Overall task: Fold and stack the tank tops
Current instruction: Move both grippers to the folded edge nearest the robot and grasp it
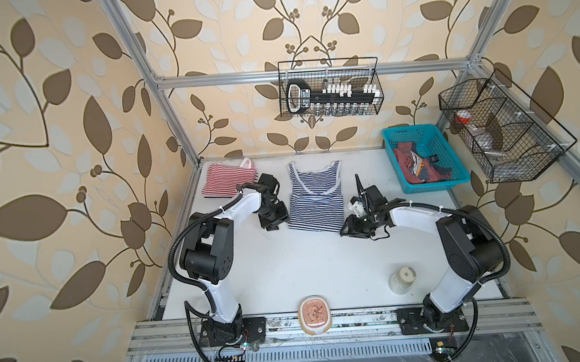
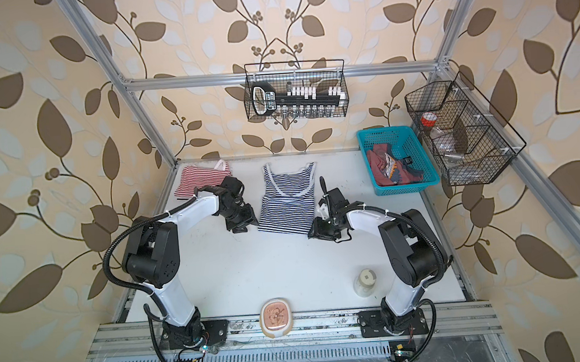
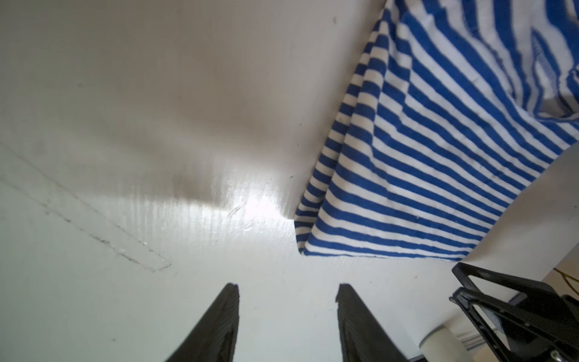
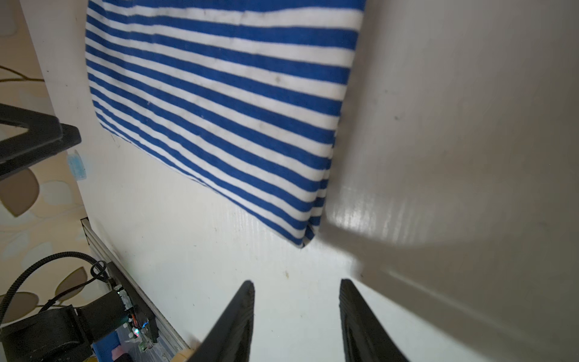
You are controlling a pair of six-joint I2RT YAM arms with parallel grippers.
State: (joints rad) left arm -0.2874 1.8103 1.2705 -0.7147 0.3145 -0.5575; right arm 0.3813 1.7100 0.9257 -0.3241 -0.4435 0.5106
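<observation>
We hold both jaws apart and empty. The left gripper [image 3: 286, 286] and right gripper [image 4: 297, 283] hover over the table [image 1: 305, 264], each just off a hem corner of the navy-striped tank top [image 1: 314, 194], laid out mid-table; the red-striped top [image 1: 227, 181] lies folded far left; the dusty red top [image 1: 417, 169] sits crumpled in the teal basket [image 1: 437, 185].

Navy-striped tank top [image 2: 288, 203] on white table [image 2: 288, 276]

Left arm [image 1: 248, 198] hides a corner, perhaps hem, of the red-striped top [image 1: 222, 179].
</observation>
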